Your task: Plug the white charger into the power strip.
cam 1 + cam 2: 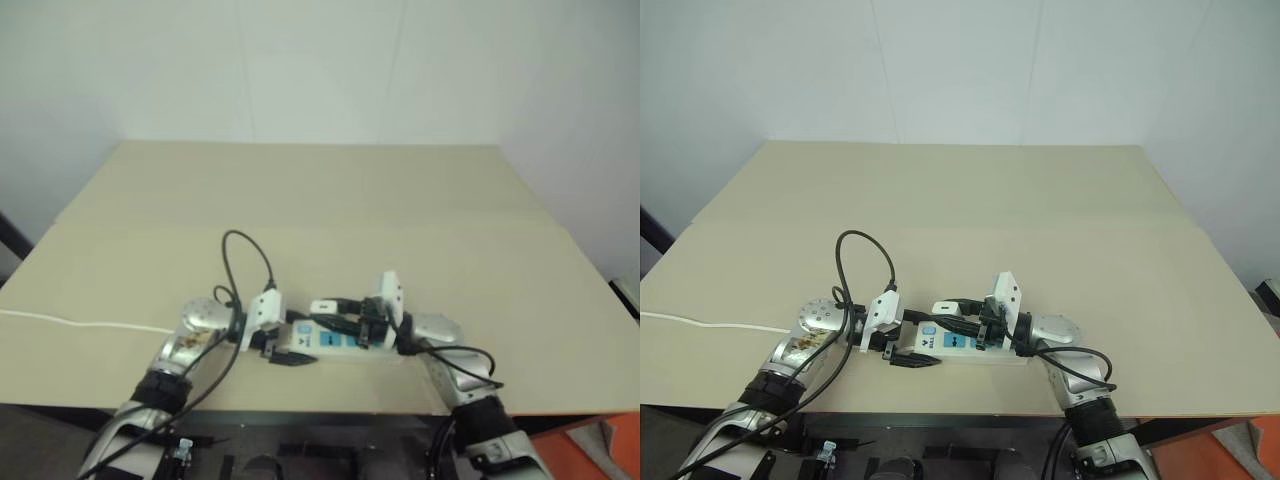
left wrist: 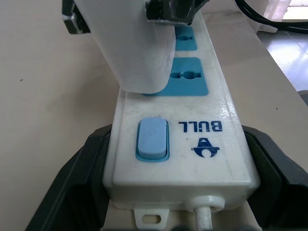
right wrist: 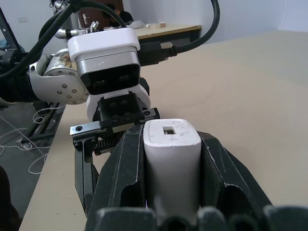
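I am at the plugging step. My left jaws [image 2: 180, 211] are clenched on the switch end of the strip [image 2: 202, 130], which lies on the tabletop [image 1: 330, 200] near its front edge, so the strip is steady. My right jaws [image 3: 171, 159] grasp the charger [image 3: 172, 144], one black finger on each side of it. In the left wrist view the charger [image 2: 137, 53] stands over the blue socket panel nearest the switch [image 2: 153, 139] and seems to cover part of it; I cannot tell whether its pins are already in the holes. I think the next move needs the pins in line with this socket, then a straight push down while my left jaws hold the strip against sliding.
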